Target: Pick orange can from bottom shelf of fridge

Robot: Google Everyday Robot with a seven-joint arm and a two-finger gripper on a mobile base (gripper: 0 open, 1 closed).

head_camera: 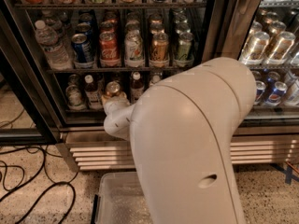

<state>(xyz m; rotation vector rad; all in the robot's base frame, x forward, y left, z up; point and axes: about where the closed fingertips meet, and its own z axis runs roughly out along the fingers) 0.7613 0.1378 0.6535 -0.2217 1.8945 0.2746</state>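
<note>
Tool (113,107): cream-white, at bottom shelf (79,111) (black rail), just below orange can (112,88), which is golden-orange with a silver top. Fridge (25,85): dark frame, steel-grey louvred grille.

Arm (187,139) extended forward, hand (114,108) low left

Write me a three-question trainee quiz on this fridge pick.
1. True or false: the gripper is at the bottom shelf of the fridge, by the orange can.
2. What stands just left of the orange can? A) a small white-capped bottle B) a red cola can C) a green can
3. Fill in: on the rack above, the clear water bottle stands at the ____ end.
Key: 1 true; 2 A; 3 left.
</note>
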